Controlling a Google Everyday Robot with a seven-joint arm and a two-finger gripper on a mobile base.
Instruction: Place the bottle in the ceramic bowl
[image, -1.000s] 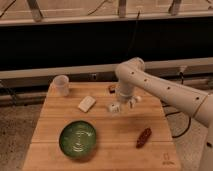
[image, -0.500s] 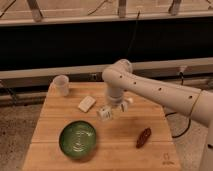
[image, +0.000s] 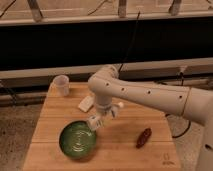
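Gripper (image: 101, 119) tight around bottle (image: 93, 122) at bowl (image: 62, 142) rim; cream block (image: 86, 104), cup (image: 61, 85) beyond.

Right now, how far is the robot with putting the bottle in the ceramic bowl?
Done: the bottle is off the table, clamped in the shut gripper. In hand: the gripper hangs by the upper right rim of the ceramic bowl. Left: bring the bottle over the bowl's middle and let go; the bowl holds nothing yet.

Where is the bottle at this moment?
Camera view: the bottle is held in the gripper, left of the table's centre, just over the bowl's right rim, with the cream block behind it.
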